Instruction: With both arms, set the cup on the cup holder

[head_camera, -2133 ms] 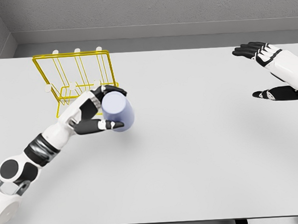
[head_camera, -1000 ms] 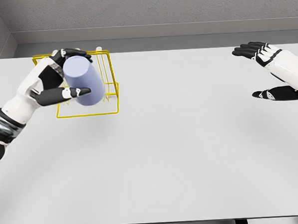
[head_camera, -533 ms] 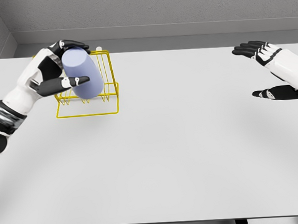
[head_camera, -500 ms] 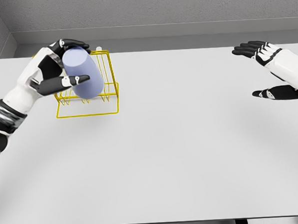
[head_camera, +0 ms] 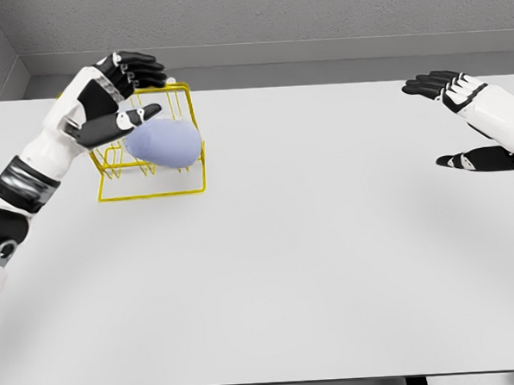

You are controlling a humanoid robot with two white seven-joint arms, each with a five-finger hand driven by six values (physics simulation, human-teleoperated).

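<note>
The pale lavender cup [head_camera: 162, 145] lies tilted on its side in the yellow wire cup holder [head_camera: 192, 149] at the table's far left. The left hand [head_camera: 112, 98] hovers above it, fingers spread, seemingly not gripping. The right hand [head_camera: 469, 121] rests open, far right.

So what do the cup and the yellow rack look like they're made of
Cup: smooth matte lavender, with soft shading and no gloss, probably plastic or glazed ceramic; a render leaves that open. Yellow rack: thin bent rods with white tips, looks like coated metal wire.
</note>
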